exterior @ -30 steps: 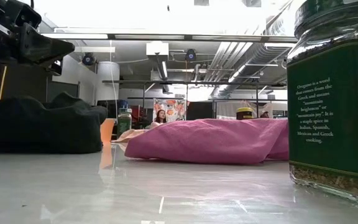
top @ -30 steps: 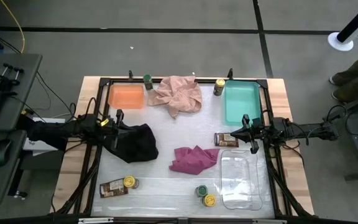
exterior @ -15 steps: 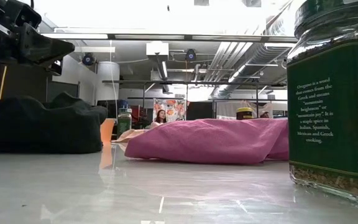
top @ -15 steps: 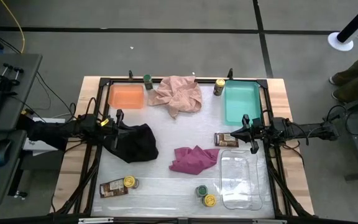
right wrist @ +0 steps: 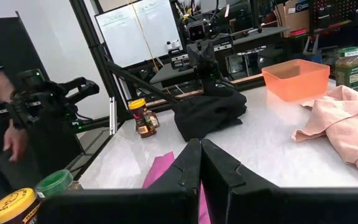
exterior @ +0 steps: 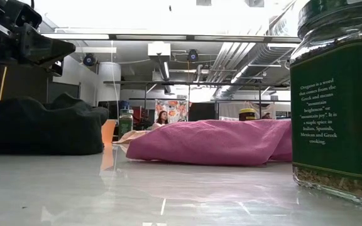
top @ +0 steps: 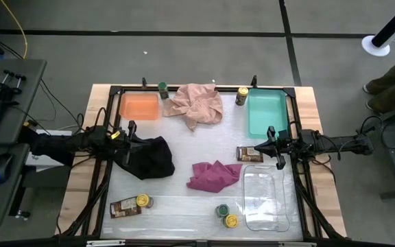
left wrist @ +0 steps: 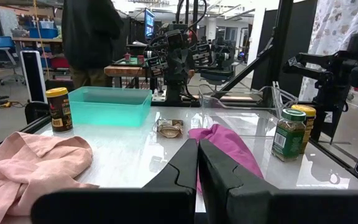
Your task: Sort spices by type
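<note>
Left tool point(left wrist: 197, 163): fingers pressed together, holding nothing, poised at the left edge of the surface point(top: 184, 199) directly over the crumpled black cloth point(top: 149, 158).
Right tool point(right wrist: 201, 163): fingers pressed together, empty, at the right edge, just beside the flat brown rectangular packet point(top: 249, 154).
Nearest spice to left tool: a second brown packet touching a dark yellow-lidded jar point(top: 143, 201), nearer the front edge than the tool.
Nearest spices to right tool: green-lidded jar point(top: 222, 210) touching another yellow-lidded jar point(top: 232, 221), just beside the clear rectangular tray point(top: 266, 199).
Far spices: a green-lidded jar point(top: 163, 89) by the orange tray point(top: 140, 106), a yellow-lidded jar point(top: 242, 95) by the teal tray point(top: 265, 113).
Risk, cloth: descending from here, the left tool could snag the black cloth and drag it.
Risk, pairs: touching items may topple or roll when one is gripped.
Risk, hidden: the pink cloth point(top: 197, 104) and magenta cloth point(top: 214, 175) may cover more spices; cannot tell.
Risk, packet: it lies flat, so pinching fingers may slide over it.
</note>
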